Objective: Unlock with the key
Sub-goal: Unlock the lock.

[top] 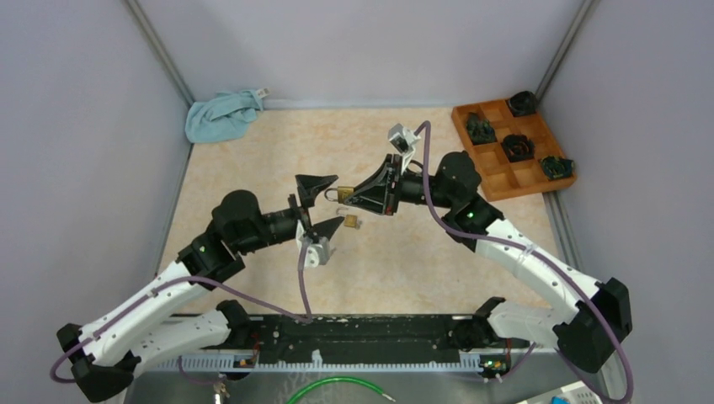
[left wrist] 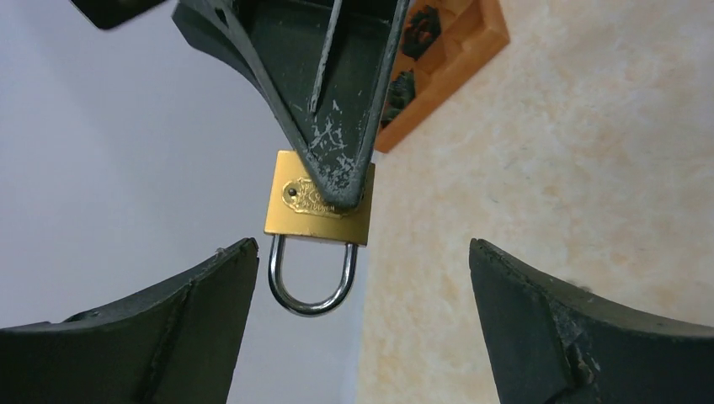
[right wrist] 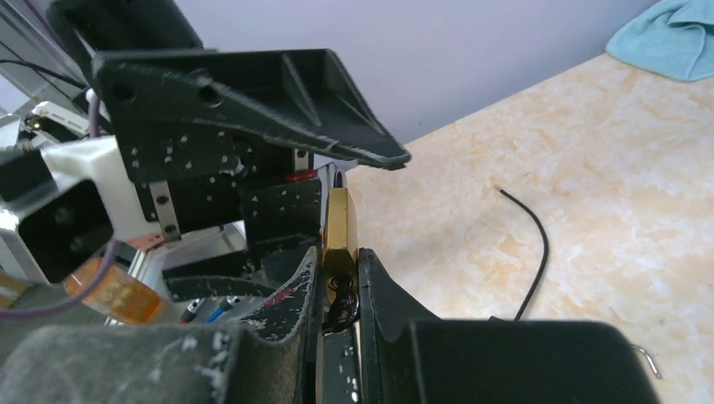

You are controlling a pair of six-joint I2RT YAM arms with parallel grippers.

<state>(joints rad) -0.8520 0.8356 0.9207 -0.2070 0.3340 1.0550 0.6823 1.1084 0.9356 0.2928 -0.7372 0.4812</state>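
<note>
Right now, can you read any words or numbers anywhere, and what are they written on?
Stamped mark on the brass padlock: too small and blurred to read.
Nothing else in any of the three views shows words, numbers or signs that can be read.

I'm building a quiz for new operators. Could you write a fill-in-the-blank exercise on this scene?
1. The brass padlock is clamped in the right hand, while the left hand stands ____.
2. The padlock's ____ points toward the left hand.
3. The blue cloth lies in the table's far ____ corner.
Missing words: open; shackle; left.
</note>
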